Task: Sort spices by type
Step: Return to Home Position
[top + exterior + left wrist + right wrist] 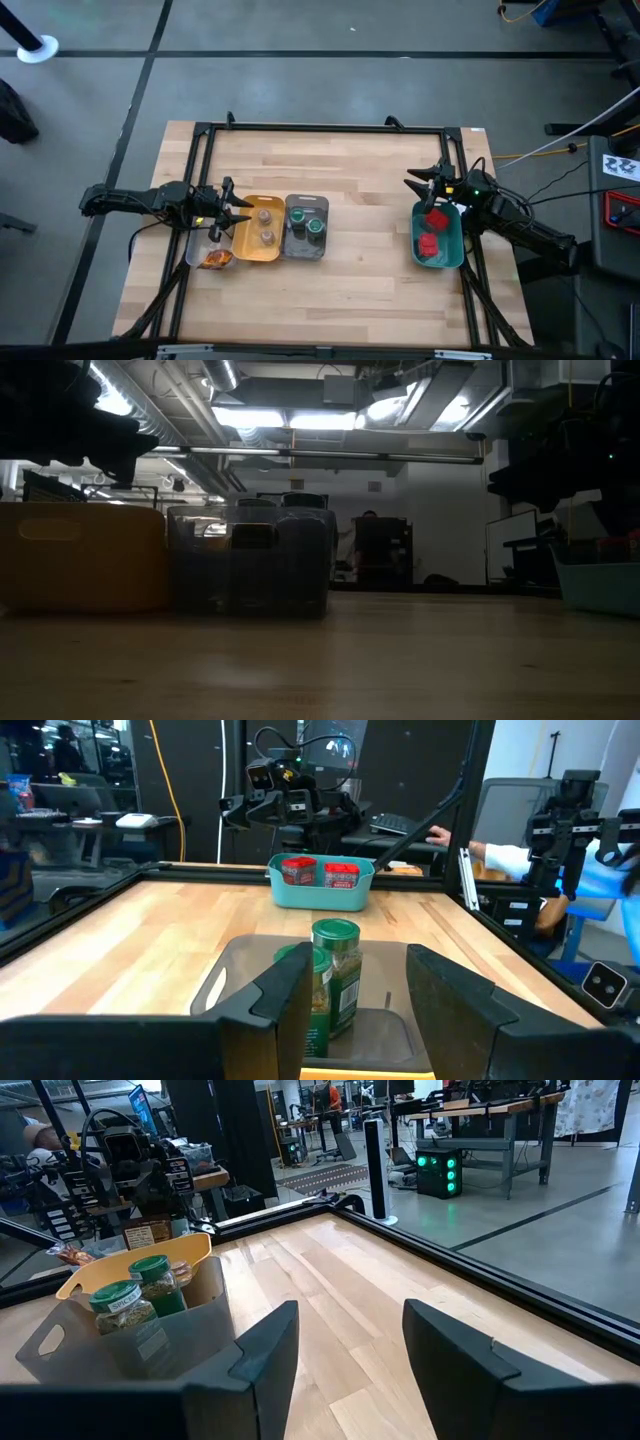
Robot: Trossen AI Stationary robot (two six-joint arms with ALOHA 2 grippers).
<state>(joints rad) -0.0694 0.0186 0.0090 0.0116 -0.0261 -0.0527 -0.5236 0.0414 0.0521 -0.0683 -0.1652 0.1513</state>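
- My left gripper (238, 211) hovers by the tabletop's left edge, where the clear tray (192, 250) meets the yellow tray (245, 243). Its fingers are parted and hold nothing.
- My right gripper (425, 185) hangs over the teal tray (456, 240) at the right edge, fingers spread and empty.
- Two red boxes (430, 243) lie in the teal tray.
- Green-lidded jars (316, 227) stand in the grey tray (305, 251), and tan-grey jars (267, 237) in the yellow tray.
- Brown-orange packets (213, 260), seemingly two, lie in the clear tray.
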